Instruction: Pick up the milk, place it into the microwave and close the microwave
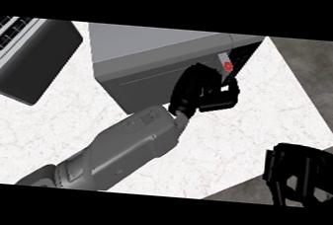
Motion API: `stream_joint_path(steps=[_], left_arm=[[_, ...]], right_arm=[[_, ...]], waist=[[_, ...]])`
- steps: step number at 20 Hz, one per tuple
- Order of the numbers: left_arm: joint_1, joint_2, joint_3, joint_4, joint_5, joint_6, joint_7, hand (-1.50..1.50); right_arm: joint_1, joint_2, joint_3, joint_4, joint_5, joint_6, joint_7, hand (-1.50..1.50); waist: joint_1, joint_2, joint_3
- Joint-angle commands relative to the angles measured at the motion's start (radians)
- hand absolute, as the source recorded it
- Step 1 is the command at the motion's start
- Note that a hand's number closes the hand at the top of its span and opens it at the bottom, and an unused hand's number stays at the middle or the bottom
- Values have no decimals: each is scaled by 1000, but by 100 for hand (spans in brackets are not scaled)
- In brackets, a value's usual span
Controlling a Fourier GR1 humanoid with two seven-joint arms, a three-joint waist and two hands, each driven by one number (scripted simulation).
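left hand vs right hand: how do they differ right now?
The left hand is raised against the microwave front, forearm stretched across the counter; the right hand sits low at the lower right edge, away from the microwave, forearm unseen. Both are black.

A single head view looks steeply down onto the white marbled counter top (pixel 44 124), close above it. The grey box-shaped microwave (pixel 152 59) fills the upper centre. A grey forearm (pixel 123 150) enters from the lower edge. Dark grey floor (pixel 319 62) shows at the right.
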Motion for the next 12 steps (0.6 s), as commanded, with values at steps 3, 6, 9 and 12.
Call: stream_joint_path(steps=[3,6,9,12], left_arm=[[80,26,115,121,95,-78,-51,150],[92,35,106,137,123,-136,-62,150],[101,39,88,154,134,-191,-82,150],[95,60,82,167,150,-242,-85,150]], right_arm=[[65,23,25,-75,10,-40,1,150],[106,33,41,-106,24,-61,2,150],[134,54,69,-140,40,-88,11,150],[162,67,84,-184,66,-117,15,150]], waist=[[58,-3,-7],[61,-2,-6],[78,0,-6],[77,-6,-6]])
